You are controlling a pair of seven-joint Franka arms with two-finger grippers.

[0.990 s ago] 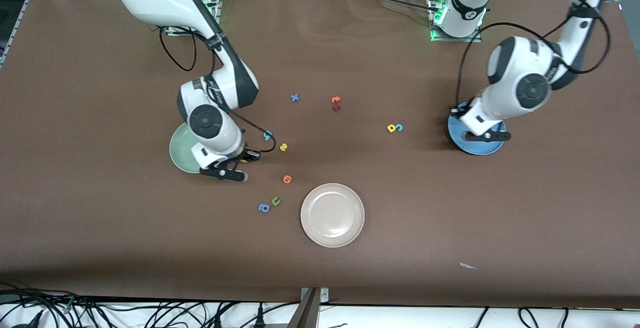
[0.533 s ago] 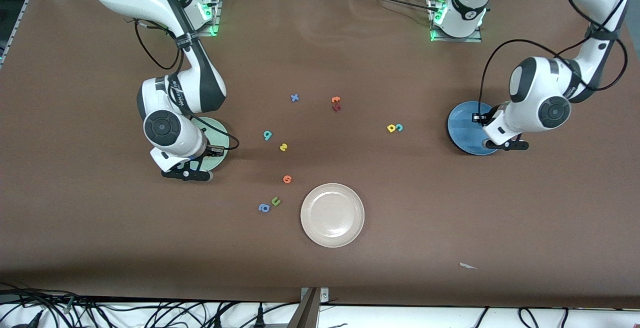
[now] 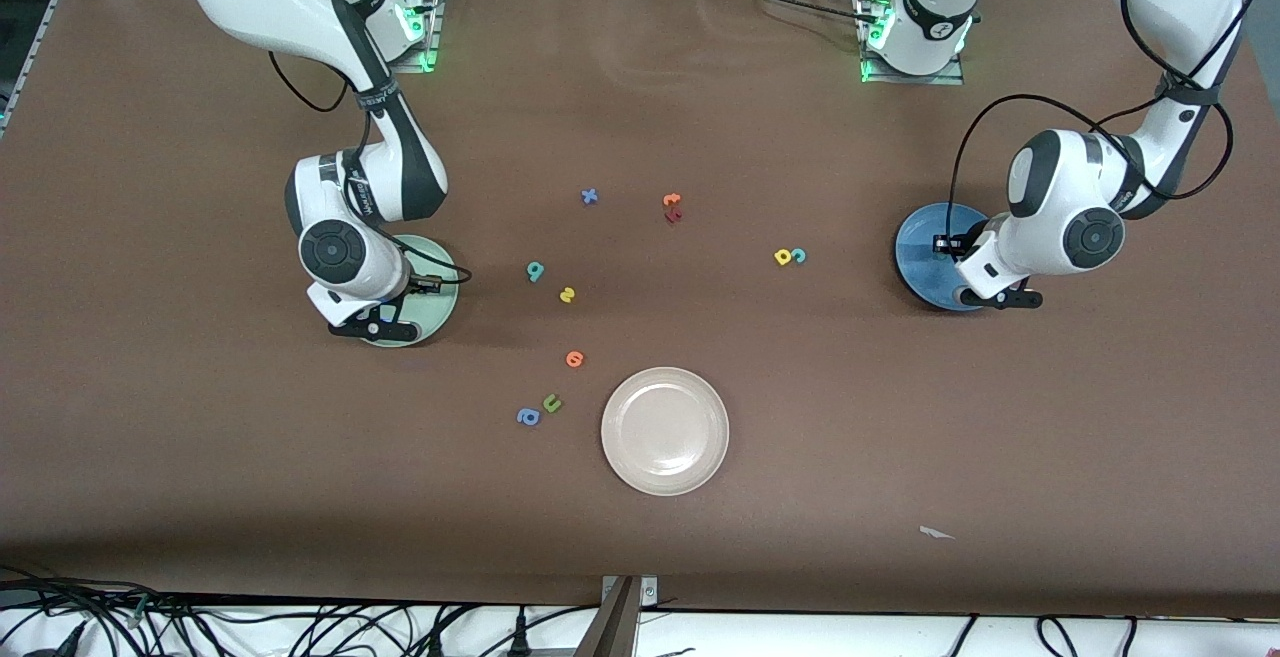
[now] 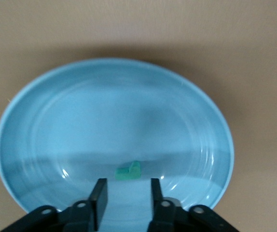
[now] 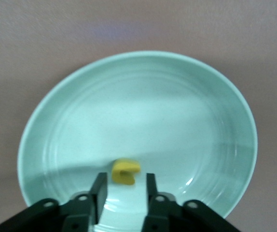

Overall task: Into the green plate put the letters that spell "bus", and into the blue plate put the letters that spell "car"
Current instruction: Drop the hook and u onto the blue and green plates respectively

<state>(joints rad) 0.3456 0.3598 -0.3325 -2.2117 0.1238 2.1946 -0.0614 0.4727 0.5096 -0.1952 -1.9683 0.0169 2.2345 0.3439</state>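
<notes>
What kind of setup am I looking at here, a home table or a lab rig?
Most likely a robotics lab bench: two arms are bolted to base plates along one edge of a brown-covered table, loose cables run along the edge nearest the front camera, and small foam letters lie scattered among plates as test props.

green plate [image 3: 436, 289]: partly covered in the front view by the right arm's wrist.
blue plate [image 3: 920, 255]: its edge toward the left arm's end of the table is hidden by the left arm's wrist.
yellow letter [image 5: 125, 172]: seen in the green plate in the right wrist view; its shape cannot be read.
teal letter [image 4: 129, 170]: lying in the blue plate; too small to be identified.
loose letters [image 3: 567, 294]: small, but some of their shapes can be made out.
</notes>
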